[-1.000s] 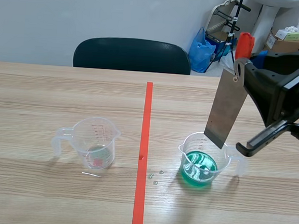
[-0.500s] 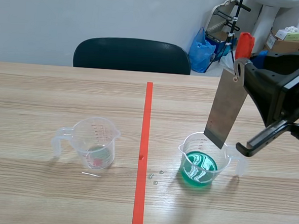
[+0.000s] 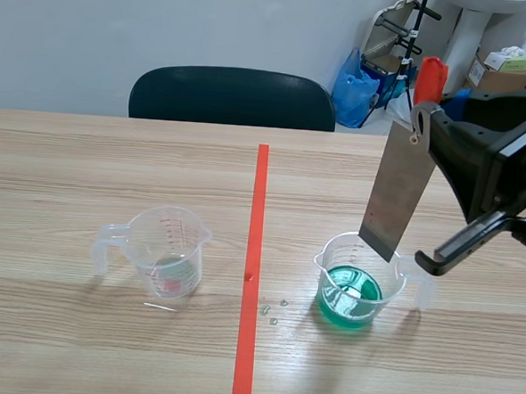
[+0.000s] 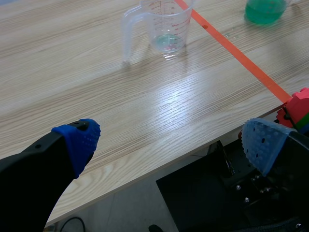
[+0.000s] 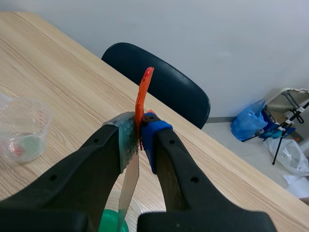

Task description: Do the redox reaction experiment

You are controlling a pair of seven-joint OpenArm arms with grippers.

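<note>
A grey metal plate (image 3: 395, 194) hangs upright from my right gripper (image 3: 421, 119), its lower edge just above the rim of a clear beaker (image 3: 358, 280) holding green liquid (image 3: 350, 296). In the right wrist view the right gripper (image 5: 139, 133) is shut on the metal plate (image 5: 127, 191), with the green liquid (image 5: 112, 225) below. A second clear beaker (image 3: 163, 250), nearly empty, stands left of the orange tape line; it also shows in the left wrist view, the beaker (image 4: 161, 24) far ahead of my left gripper (image 4: 169, 140), which is open over the table's near edge.
A black chair (image 3: 232, 96) stands behind the far table edge. A few drops (image 3: 272, 310) lie on the wood beside the tape line. Bags, a box and a stand clutter the floor at the back right.
The green liquid's surface ripples slightly. Arms, plate and beakers have not moved.
</note>
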